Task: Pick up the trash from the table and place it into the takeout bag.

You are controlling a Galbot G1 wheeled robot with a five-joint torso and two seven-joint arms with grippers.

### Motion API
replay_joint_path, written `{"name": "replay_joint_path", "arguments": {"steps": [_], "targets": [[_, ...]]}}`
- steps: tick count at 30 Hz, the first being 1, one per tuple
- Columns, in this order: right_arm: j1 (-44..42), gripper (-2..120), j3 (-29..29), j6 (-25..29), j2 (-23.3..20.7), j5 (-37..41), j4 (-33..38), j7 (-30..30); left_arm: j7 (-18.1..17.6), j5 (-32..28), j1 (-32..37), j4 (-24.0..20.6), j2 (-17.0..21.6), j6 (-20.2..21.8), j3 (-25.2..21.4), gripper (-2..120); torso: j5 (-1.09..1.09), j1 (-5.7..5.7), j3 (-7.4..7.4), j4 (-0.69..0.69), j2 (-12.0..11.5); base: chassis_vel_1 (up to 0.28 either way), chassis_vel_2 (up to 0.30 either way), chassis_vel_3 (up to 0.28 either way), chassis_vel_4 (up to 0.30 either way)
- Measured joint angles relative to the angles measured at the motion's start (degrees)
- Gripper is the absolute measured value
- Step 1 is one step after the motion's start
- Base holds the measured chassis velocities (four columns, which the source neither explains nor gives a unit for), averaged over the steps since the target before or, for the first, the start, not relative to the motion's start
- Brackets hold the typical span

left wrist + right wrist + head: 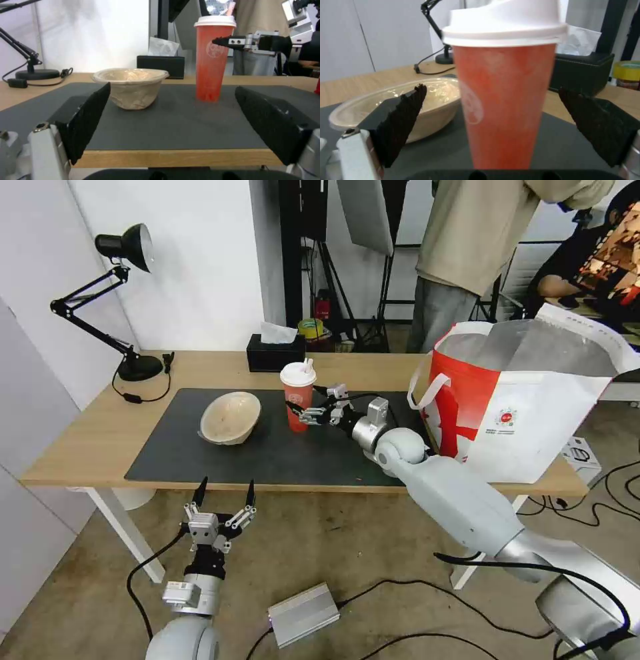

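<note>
While the red drink cup [298,397] stands upright on the dark grey mat [280,453] of the table [87,440], the right gripper [319,405] is extended level with its mid-body from the bag side. Its jaws are spread wide, one finger [400,117] to either side of the cup in the right wrist view, neither seen in contact with it; nothing is held. The cup's white lid [298,373] is in place.

The beige paper-pulp bowl [230,417] rests on the mat near the cup, on its lamp side, upright with its opening facing up. Cup and bowl are apart, not touching.

The takeout bag [527,400] stands open at the right end of the table, silver lining visible, a white strap handle [427,390] hanging on its cup-facing side.

The left gripper [223,499] is held low, in front of the table's near edge and slightly above tabletop height, jaws wide apart and empty, pointed toward the bowl and cup.

A black tissue box [275,352] sits behind the cup at the far edge; a black desk lamp [113,300] stands at the far left corner
</note>
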Motion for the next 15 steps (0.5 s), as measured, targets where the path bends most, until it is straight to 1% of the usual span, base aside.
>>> {"name": "replay_joint_path", "arguments": {"steps": [15], "targets": [[0.7, 100, 0.9, 1.6, 1.8, -2.0, -4.3, -1.1, 0.1, 0.3, -0.3, 0.5, 0.0, 0.0, 0.8, 100, 0.0, 0.0, 0.0, 0.0, 0.0, 0.0, 0.0, 0.0, 0.0]]}}
